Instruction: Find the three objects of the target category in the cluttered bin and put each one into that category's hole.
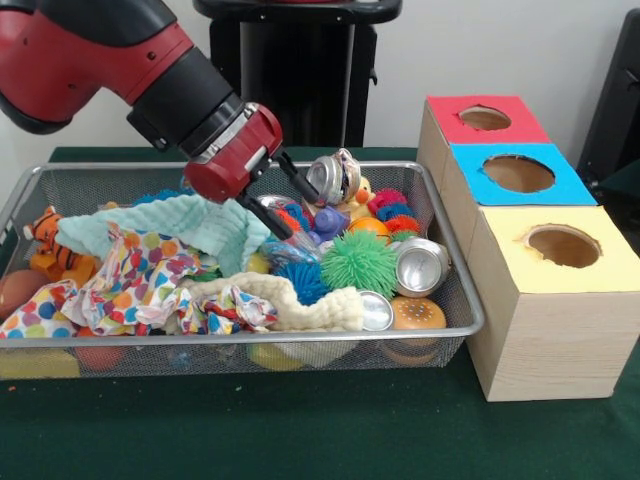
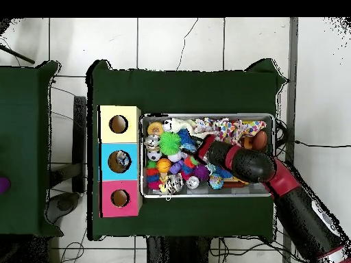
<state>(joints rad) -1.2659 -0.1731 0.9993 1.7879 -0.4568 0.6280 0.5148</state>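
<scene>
My gripper [image 1: 302, 218] hangs low over the middle of the wire bin [image 1: 455, 290], its two black fingers [image 1: 300, 182] spread open with nothing gripped. A crushed silver can [image 1: 335, 178] lies just beyond the upper finger, and a purple toy [image 1: 330, 220] sits by the tips. Two more silver cans [image 1: 420, 267] [image 1: 375, 312] lie near the bin's front right corner. Three boxes stand beside the bin, with a red-topped hole [image 1: 485, 118], a blue-topped hole [image 1: 518, 173] and a yellow-topped hole [image 1: 563, 245]. In the overhead view the gripper [image 2: 200, 146] is mid-bin, and something lies inside the blue hole [image 2: 120, 161].
The bin also holds a green spiky ball [image 1: 358, 262], a blue spiky ball [image 1: 305, 282], a burger toy [image 1: 418, 313], an orange ball [image 1: 370, 228], a tiger toy [image 1: 50, 240], a mint cloth [image 1: 180, 225], a dotted cloth [image 1: 130, 280] and a cream cloth [image 1: 290, 300].
</scene>
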